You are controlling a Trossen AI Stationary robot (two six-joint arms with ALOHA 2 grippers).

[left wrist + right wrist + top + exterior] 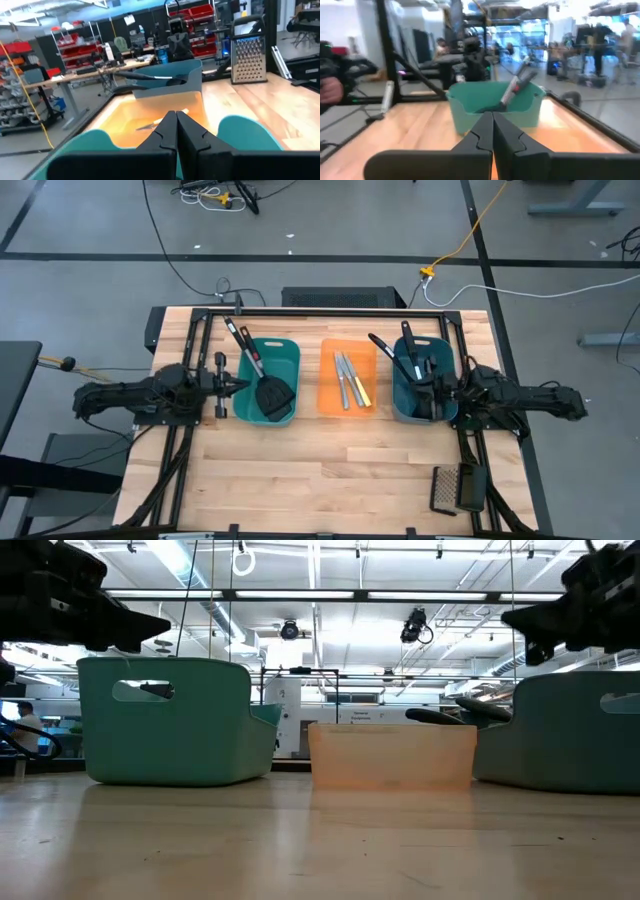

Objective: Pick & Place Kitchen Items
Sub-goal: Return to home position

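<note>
Closed end effectors (243, 386) (438, 390) seemingly overhang rims of the outer bins (272, 341) (415, 418).

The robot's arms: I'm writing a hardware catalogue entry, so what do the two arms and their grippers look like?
The left arm and the right arm are alike: matte black, jointed segments. The left gripper and the right gripper each have two black, angular fingers tapering to a narrow tip from a broad black body. No markings show.
</note>
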